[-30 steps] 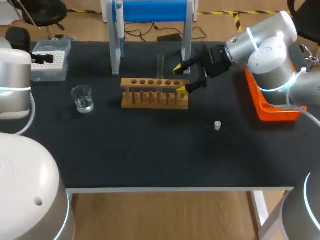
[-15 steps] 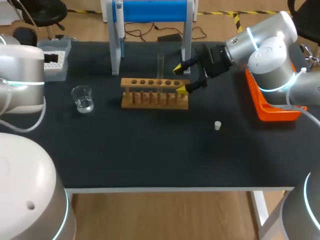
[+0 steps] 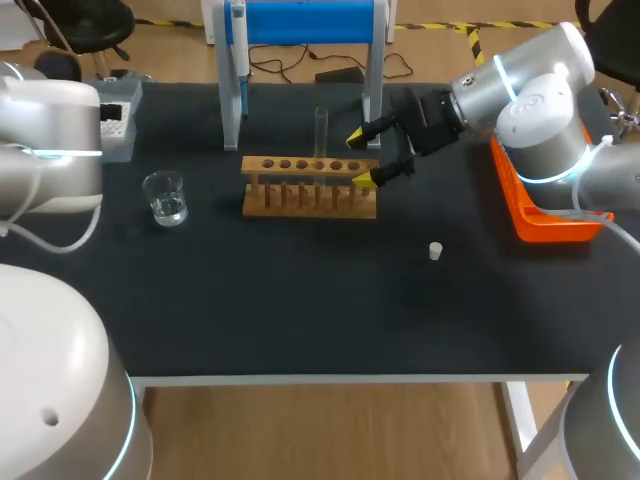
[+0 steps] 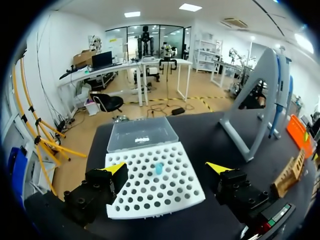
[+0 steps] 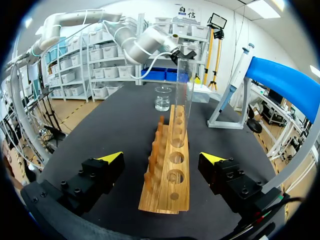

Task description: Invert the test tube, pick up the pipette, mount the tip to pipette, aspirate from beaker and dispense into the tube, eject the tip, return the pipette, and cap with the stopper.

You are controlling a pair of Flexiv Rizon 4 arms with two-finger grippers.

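Observation:
A clear test tube (image 3: 321,130) stands upright in the wooden rack (image 3: 310,186). My right gripper (image 3: 368,156) is open at the rack's right end; in the right wrist view the rack (image 5: 167,170) lies between its fingers, with the tube (image 5: 183,95) ahead. The pipette (image 3: 240,45) hangs on the blue stand (image 3: 300,22). A glass beaker (image 3: 164,197) holding water sits left of the rack. My left gripper (image 4: 167,170) is open above the white tip box (image 4: 150,187), where one blue tip (image 4: 158,168) shows. A small white stopper (image 3: 436,251) lies on the table.
An orange tray (image 3: 545,220) sits at the table's right edge under my right arm. My left arm (image 3: 50,140) covers most of the tip box (image 3: 122,110) at the back left corner. The stand's legs flank the tube behind the rack.
My left arm has swung rightward over the tip box. The right arm, rack and tube have not moved.

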